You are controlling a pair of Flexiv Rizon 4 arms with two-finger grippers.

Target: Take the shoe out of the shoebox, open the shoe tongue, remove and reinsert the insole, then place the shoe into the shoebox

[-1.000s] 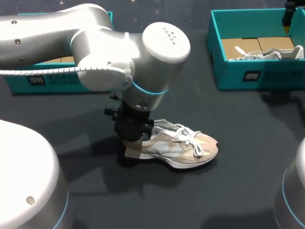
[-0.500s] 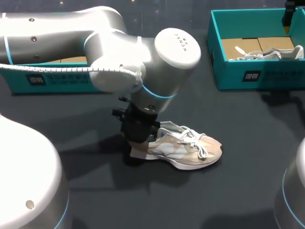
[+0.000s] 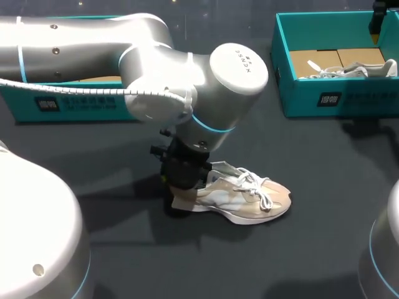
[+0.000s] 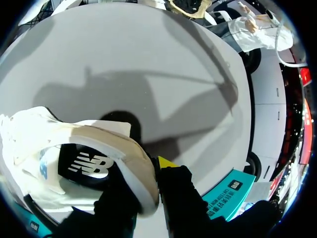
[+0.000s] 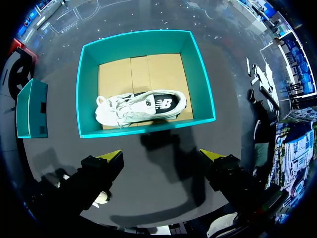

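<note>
Left gripper: clamped on the heel of the shoe, one finger inside the collar and one outside. The shoe rests sole-down on the bench, a little toward 6 o'clock from the head view's centre, with its toe pointing to about 4 o'clock. Right gripper: spread wide with nothing held, hanging over the near wall of the teal shoebox at 1–2 o'clock on the bench. A second shoe, white, lies in that box on its cardboard floor. Another teal box sits at 10 o'clock, mostly behind the left arm. Handling (judgement): the shoe looks light, with a soft mesh-and-suede upper that will dent under pressure. The heel counter and sole are probably its stiffest parts, so the present hold at the heel seems sound for steadying it. For lifting, a grip across the midfoot sole may tip less. The laces are loose and could snag a finger when the tongue is pulled open. The insole is likely thin and floppy, best pinched at its heel edge. Views: in the head view the wrist hides the fingers, so the grasp cannot be confirmed there. The left wrist view shows the heel collar between the fingers and one yellow fingertip just outside it, with the dark insole within. The inner finger's tip is hidden. Only the right wrist view shows the right gripper's spread and the whole box interior.
</note>
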